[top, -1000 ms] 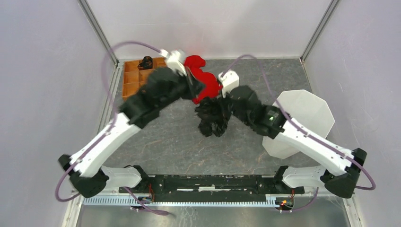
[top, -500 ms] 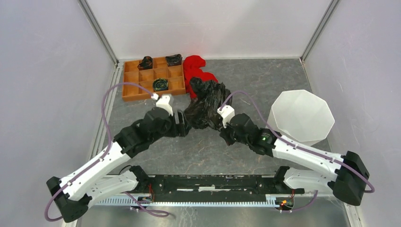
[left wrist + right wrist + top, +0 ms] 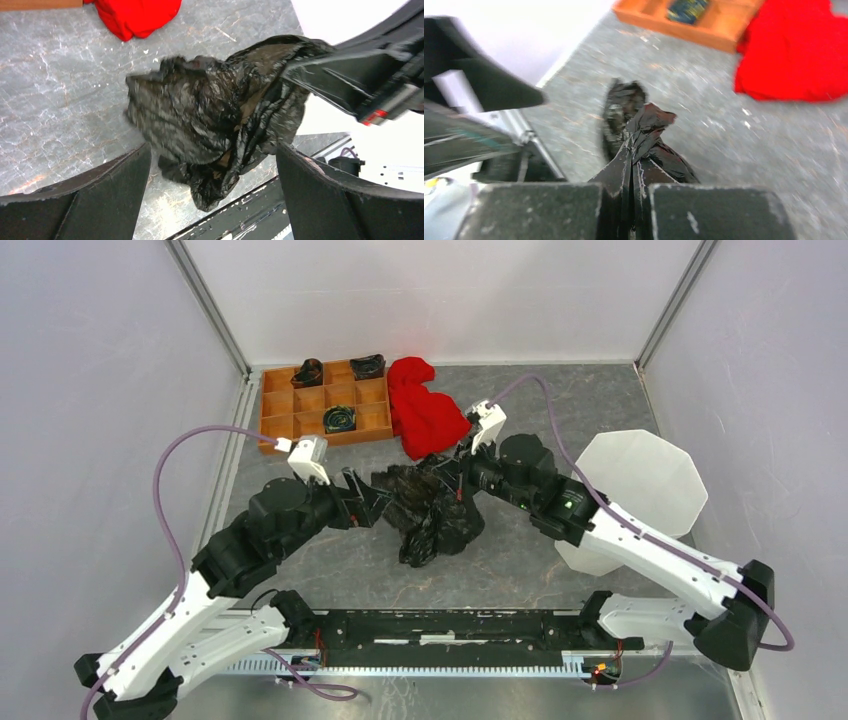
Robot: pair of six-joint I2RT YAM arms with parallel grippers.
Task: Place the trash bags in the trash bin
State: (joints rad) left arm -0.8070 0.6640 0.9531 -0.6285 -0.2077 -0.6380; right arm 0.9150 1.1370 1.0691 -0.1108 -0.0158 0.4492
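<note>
The crumpled black trash bag [image 3: 432, 515] hangs in the middle of the table from my right gripper [image 3: 462, 476], which is shut on its upper corner. In the right wrist view the shut fingertips [image 3: 633, 150] pinch a twisted fold of the bag [image 3: 624, 107]. My left gripper [image 3: 378, 502] stands wide open just left of the bag. Its wrist view shows the bag [image 3: 215, 120] ahead of the left gripper [image 3: 212, 152] and touching neither finger. The white trash bin [image 3: 645, 480] sits at the right, partly behind my right arm.
A red cloth heap [image 3: 425, 415] lies behind the bag. A brown wooden compartment tray [image 3: 300, 425] with dark items stands at the back left. Enclosure walls close in on three sides, and the arms' base bar [image 3: 440, 630] runs along the near edge.
My left gripper has opened, let go of the bag and drawn back to the left. The right gripper, still shut on the bag, has shifted it toward the table's middle.
</note>
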